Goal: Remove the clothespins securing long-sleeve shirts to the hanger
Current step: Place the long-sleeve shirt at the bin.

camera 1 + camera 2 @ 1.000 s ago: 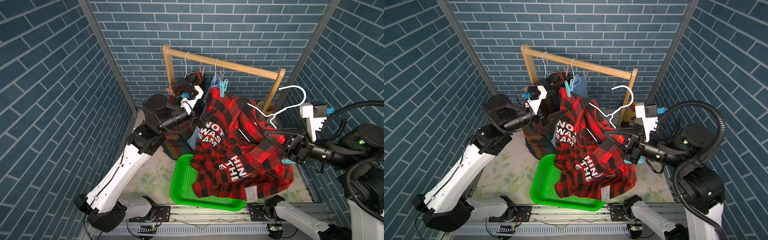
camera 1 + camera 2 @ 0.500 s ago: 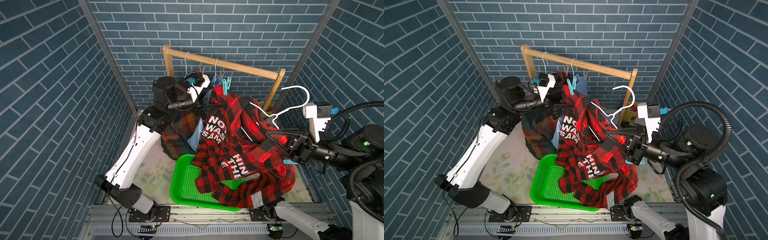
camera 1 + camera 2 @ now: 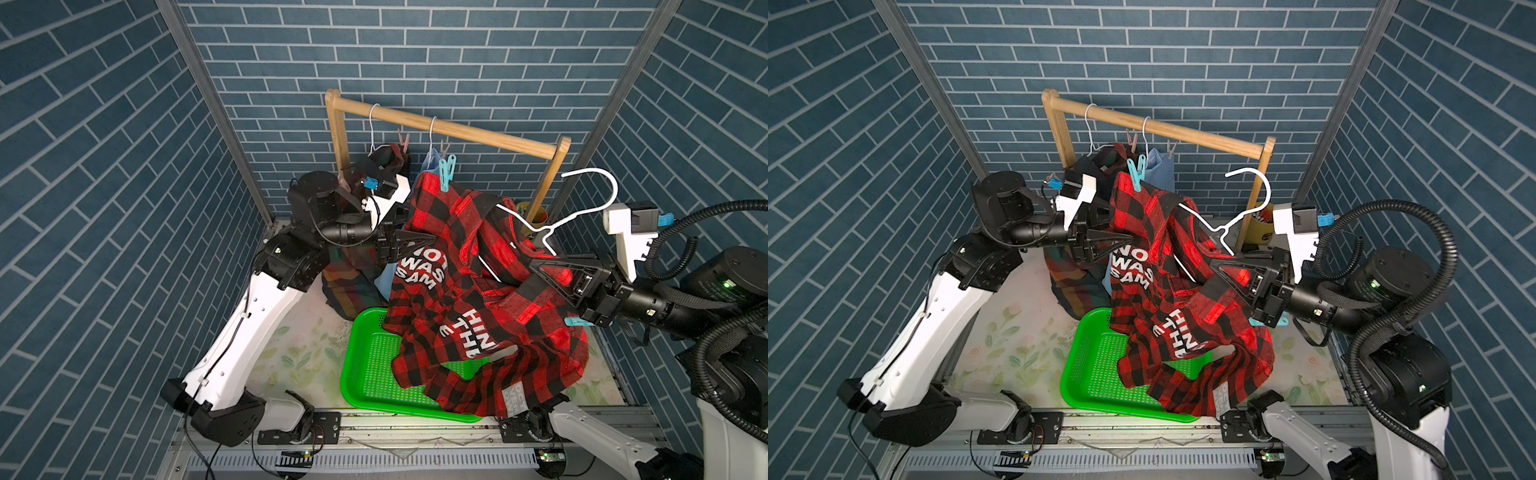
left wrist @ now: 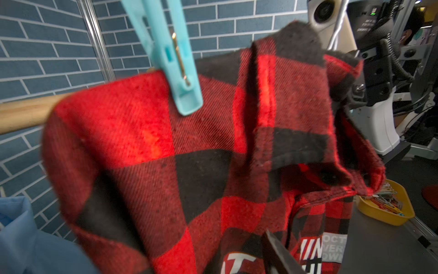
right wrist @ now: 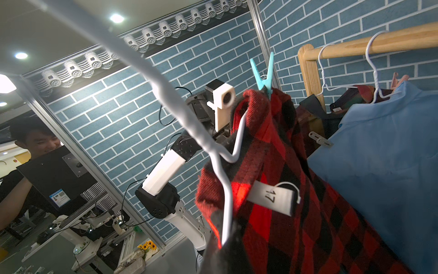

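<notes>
The red-and-black check shirt point(image 3: 465, 291) point(image 3: 1175, 291) hangs on a white hanger point(image 3: 590, 208) point(image 5: 227, 189) lifted off the rail. My right gripper point(image 3: 536, 266) point(image 3: 1217, 266) is shut on the hanger's wire at the collar. A teal clothespin point(image 3: 446, 172) point(image 3: 1136, 174) point(image 4: 170, 57) point(image 5: 264, 76) pins the shirt's far shoulder. My left gripper point(image 3: 419, 243) point(image 3: 1125, 243) is pressed into the shirt below that peg. Only one of its fingers point(image 4: 277, 253) shows, with cloth filling the gap. The plaid shirt point(image 3: 349, 282) and light blue shirt point(image 3: 432, 160) point(image 5: 379, 154) hang on the rail with a pink clothespin point(image 3: 402, 143) and a grey one point(image 3: 444, 147).
The wooden rack point(image 3: 478, 133) stands at the back. A green tray point(image 3: 374, 365) lies under the check shirt's hem. A yellow tub point(image 4: 386, 208) by the rack's right post holds several pegs. Another teal peg point(image 3: 575, 321) shows beneath my right gripper.
My left gripper has moved a little at the check shirt's shoulder, and its jaws have narrowed. The right arm has held the hanger still, with the hem over the tray.
</notes>
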`<state>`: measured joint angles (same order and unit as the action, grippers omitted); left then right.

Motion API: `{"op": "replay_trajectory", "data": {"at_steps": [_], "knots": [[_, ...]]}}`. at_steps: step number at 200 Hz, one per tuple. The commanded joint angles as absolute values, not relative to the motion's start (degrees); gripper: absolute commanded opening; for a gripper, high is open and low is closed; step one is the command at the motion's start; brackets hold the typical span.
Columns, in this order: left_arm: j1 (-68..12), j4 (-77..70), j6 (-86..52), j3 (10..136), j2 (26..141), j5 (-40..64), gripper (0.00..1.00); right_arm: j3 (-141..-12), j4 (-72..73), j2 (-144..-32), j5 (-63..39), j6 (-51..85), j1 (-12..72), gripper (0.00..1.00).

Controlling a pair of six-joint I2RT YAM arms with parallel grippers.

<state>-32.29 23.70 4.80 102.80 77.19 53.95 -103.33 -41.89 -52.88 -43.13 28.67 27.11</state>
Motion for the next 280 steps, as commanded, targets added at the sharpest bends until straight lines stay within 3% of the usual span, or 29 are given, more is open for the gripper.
{"op": "replay_trajectory", "data": {"at_steps": [1,122,220,280], "knots": [[-34.0,25.9,3.3,101.6,75.0,55.5,0.54,-104.1,-36.2,-53.4,-42.0,28.4,27.3,0.0],[-45.3,30.9,2.0,97.9,66.6,48.2,0.56,-107.1,-24.9,-60.7,-43.8,31.8,27.3,0.0],[-50.3,16.9,-3.6,73.2,63.6,39.8,0.56,-108.1,-27.6,-59.5,-40.4,30.5,27.3,0.0],[-50.9,18.3,-7.4,63.7,56.2,36.4,0.51,-104.2,-21.4,-62.1,-41.5,33.4,27.6,0.0]]}}
